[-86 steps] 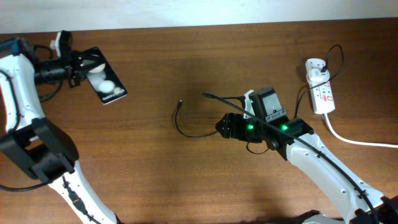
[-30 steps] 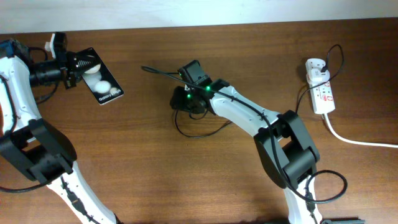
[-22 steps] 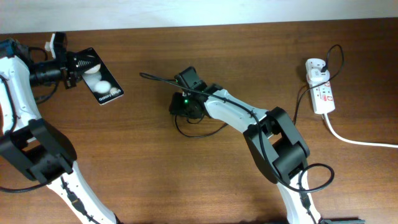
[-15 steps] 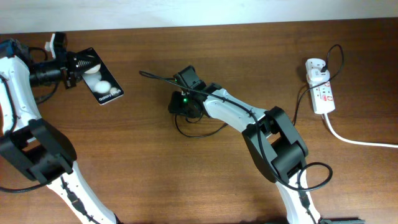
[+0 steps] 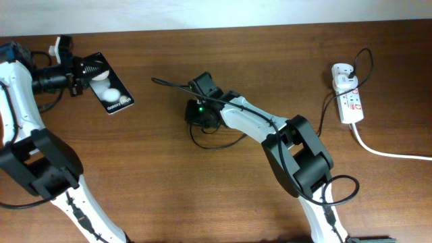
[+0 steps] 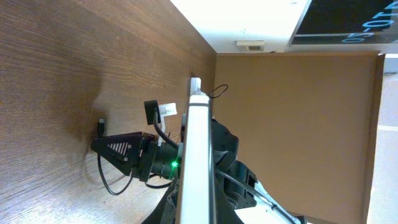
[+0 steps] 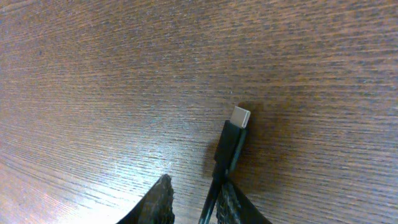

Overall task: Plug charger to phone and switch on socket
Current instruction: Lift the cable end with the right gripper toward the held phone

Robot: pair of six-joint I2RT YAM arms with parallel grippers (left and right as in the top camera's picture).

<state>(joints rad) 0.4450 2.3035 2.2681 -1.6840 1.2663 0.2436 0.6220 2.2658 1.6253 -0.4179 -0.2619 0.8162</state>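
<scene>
Right gripper [image 7: 198,191] drops onto the charger [image 7: 225,149]!
Its jaws have narrowed astride the cable just behind the tip, a gap showing, no grip yet. The tip lies well apart from the phone [image 5: 111,84], socket [image 5: 349,101] side. The left gripper [image 5: 79,71] keeps the phone clamped, ready for plugging.

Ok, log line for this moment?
left gripper: shut on small black smartphone | right gripper: straddling thin black charger cable, grip unclear | white power strip: untouched

Brown wooden table [image 5: 169,196], pale wall strip [image 5: 202,13] behind.
</scene>
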